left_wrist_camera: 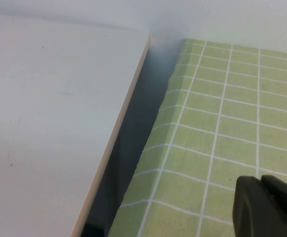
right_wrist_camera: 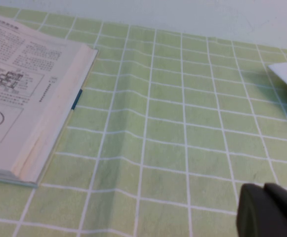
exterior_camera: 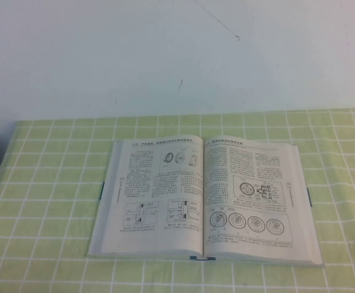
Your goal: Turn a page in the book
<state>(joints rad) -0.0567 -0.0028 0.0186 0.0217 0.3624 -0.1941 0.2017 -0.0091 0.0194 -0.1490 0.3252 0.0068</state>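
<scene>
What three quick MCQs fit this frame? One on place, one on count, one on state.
1. Where does the book lie?
A. on the green checked tablecloth
B. on the white board
C. in a gripper

2. How many round wheel diagrams run along the bottom of the page?
A. two
B. four
C. six

3. What state is the book in?
A. shut
B. standing on edge
C. open flat

Key: 1 A, the cloth shows all around it. 2 B, four wheels sit in one row. 3 C, both leaves face up. The left gripper hangs over the cloth by a white board; the right gripper hangs over the cloth beside the book, neither touching it.
</scene>
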